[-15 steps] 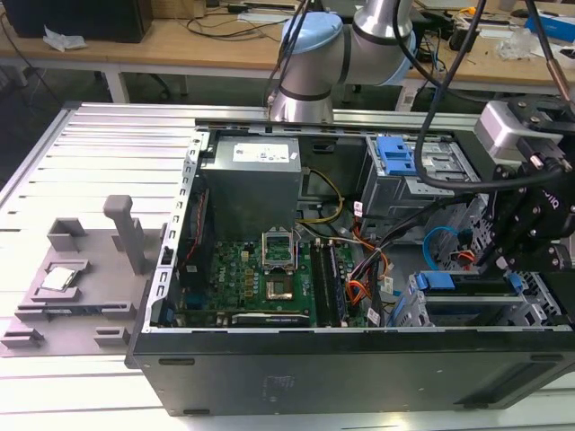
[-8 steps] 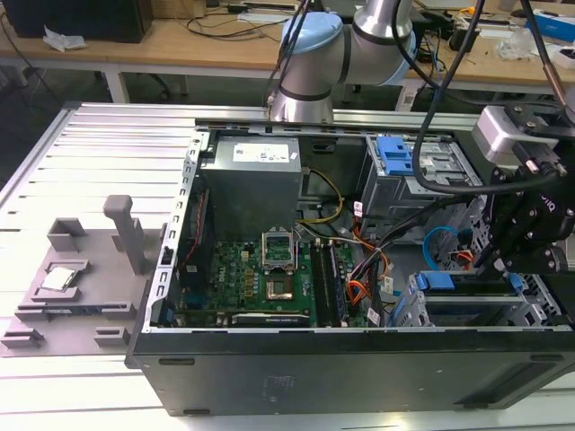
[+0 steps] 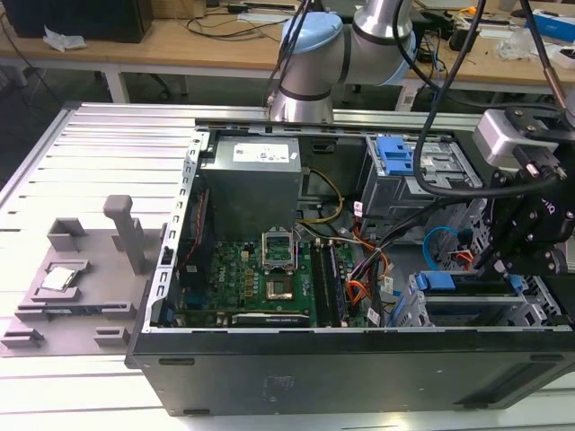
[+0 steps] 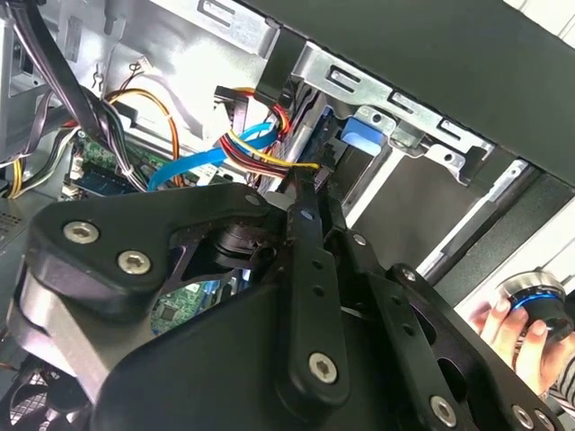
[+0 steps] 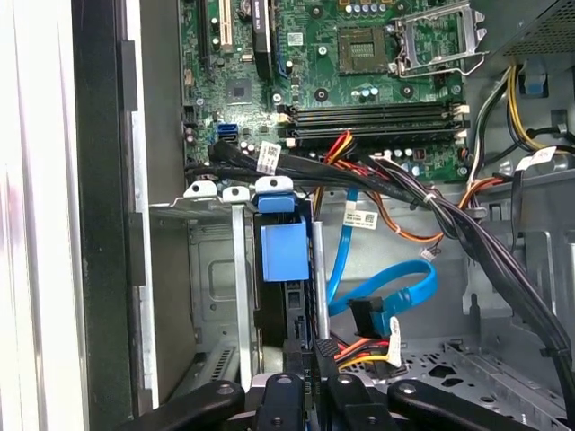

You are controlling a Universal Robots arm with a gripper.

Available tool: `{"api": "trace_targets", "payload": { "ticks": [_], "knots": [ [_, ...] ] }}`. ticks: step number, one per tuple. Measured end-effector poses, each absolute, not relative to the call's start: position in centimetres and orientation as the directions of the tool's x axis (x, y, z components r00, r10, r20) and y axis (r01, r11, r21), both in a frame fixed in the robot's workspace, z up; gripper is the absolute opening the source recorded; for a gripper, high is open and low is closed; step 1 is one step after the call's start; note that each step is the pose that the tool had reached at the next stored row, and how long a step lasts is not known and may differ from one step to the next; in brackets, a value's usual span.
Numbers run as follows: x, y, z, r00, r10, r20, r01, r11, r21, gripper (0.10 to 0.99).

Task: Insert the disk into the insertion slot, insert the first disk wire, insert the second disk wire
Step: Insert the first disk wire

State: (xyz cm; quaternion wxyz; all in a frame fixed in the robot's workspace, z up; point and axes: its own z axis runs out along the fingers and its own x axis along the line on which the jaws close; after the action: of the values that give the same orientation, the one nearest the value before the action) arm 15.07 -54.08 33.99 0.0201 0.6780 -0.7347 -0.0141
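The disk sits in the insertion slot (image 3: 476, 312) at the case's front corner, on the exterior view's right. Its blue carrier (image 3: 446, 280) (image 5: 283, 251) (image 4: 364, 135) shows at the open end of the grey cage (image 5: 216, 269). My gripper (image 3: 492, 265) (image 5: 316, 355) (image 4: 310, 184) hangs just behind the carrier. Its fingers are shut on a black plug with red, yellow and orange wires (image 5: 364, 348) (image 4: 269, 153), held close to the disk's rear edge. A flat blue disk wire (image 5: 395, 296) (image 4: 193, 166) curls loose beside it, its plug free.
The motherboard (image 3: 260, 278), power supply (image 3: 252, 184) and black cable bundles (image 5: 359, 175) crowd the open case. A taller grey cage with a blue latch (image 3: 395, 157) stands behind. A person's hand (image 4: 521, 328) grips a round knob outside the case. A grey fixture (image 3: 81, 269) lies on the exterior view's left.
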Motion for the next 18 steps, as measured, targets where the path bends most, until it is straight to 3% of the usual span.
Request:
{"api": "trace_targets", "payload": {
  "ticks": [12, 14, 15, 18],
  "knots": [
    [15.15, -54.08, 33.55, -0.08, -0.997, 0.01, -0.996, 0.08, 0.048, 0.165],
    [15.15, -54.08, 33.47, -0.08, -0.997, 0.009, -0.996, 0.08, 0.048, 0.176],
    [15.15, -54.08, 33.5, -0.08, -0.997, 0.01, -0.996, 0.08, 0.048, 0.239],
    [15.15, -54.08, 34.17, -0.08, -0.997, 0.01, -0.996, 0.08, 0.048, 0.239]
  ]
}}
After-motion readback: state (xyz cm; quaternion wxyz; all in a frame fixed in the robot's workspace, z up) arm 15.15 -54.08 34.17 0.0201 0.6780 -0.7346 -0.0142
